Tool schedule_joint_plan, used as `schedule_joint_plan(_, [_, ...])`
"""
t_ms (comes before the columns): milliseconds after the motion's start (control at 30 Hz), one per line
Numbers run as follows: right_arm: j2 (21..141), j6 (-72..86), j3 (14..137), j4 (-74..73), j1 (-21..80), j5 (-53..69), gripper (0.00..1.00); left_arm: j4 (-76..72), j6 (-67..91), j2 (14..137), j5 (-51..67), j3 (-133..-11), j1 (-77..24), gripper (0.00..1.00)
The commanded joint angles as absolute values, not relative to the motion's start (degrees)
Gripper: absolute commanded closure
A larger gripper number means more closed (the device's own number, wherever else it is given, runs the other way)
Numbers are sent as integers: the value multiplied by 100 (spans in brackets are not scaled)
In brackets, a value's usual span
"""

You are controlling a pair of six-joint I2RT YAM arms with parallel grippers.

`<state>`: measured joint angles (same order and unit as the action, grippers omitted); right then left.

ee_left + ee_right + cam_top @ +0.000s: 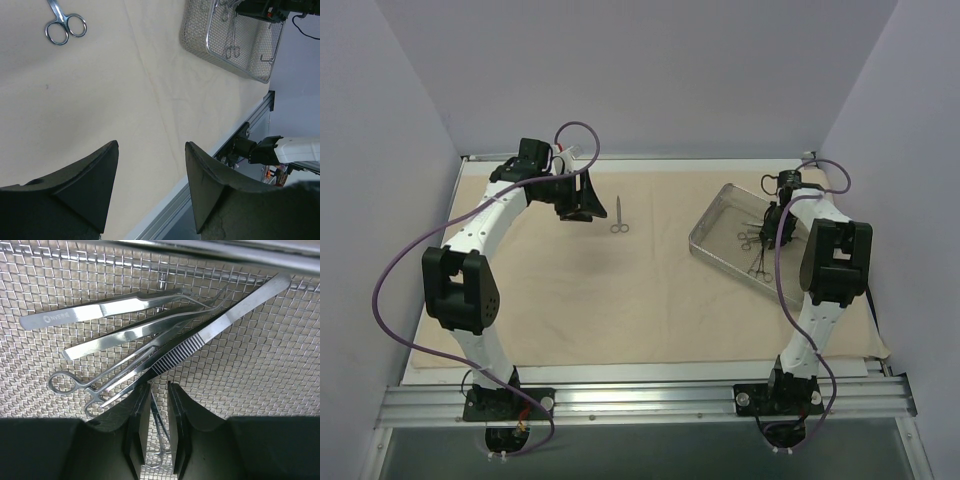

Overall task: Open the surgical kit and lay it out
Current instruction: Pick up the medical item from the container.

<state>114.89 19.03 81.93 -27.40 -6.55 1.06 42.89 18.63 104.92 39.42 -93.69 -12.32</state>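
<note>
A pale table [640, 371] shows only as strips at its far edge and its near edge, just beside a silver metal rail [640, 400]. Plain lavender-grey walls [640, 70] enclose three sides.

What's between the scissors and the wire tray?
Just bare beige cloth between the scissors and the wire tray, seen in the top view.

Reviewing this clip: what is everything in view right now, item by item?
cloth: one, beige, spread flat under everything.
tray: one, silver wire mesh, far right on the cloth.
scissors: one pair, silver, on the cloth at far centre, outside the tray.
tweezers and forceps: at least four, silver, piled in the tray.
rail: one, silver, near edge.
left claw: black, open, empty, above the cloth.
right claw: black, nearly closed, down in the tray astride a slim tool; grip unclear.
</note>
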Motion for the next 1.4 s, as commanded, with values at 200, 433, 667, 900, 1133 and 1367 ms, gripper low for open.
schedule_joint_plan(200, [11189, 1942, 8394, -3041, -545, 211, 79, 4175, 1775, 10477, 4113, -9527, -1195, 36])
schedule_joint_plan(433, [11162, 1855, 8429, -3032, -431, 167, 79, 4184, 1775, 10468, 4113, -9510, -1195, 36])
schedule_joint_plan(667, [11223, 1828, 8481, -3006, -360, 114, 80, 4175, 1793, 10459, 4131, -9501, -1187, 36])
schedule_joint_plan(900, [11478, 1749, 8517, -2962, -352, 18, 80, 4175, 1784, 10398, 4131, -9448, -1169, 36])
schedule_joint_plan(1133, [11540, 1600, 8420, -2962, -360, -273, 80, 4149, 1775, 10336, 4131, -9387, -1108, 36])
schedule_joint_plan(1367, [11943, 1582, 8358, -2690, -316, -71, 81, 4148, 1802, 10371, 4192, -9422, -1116, 36])
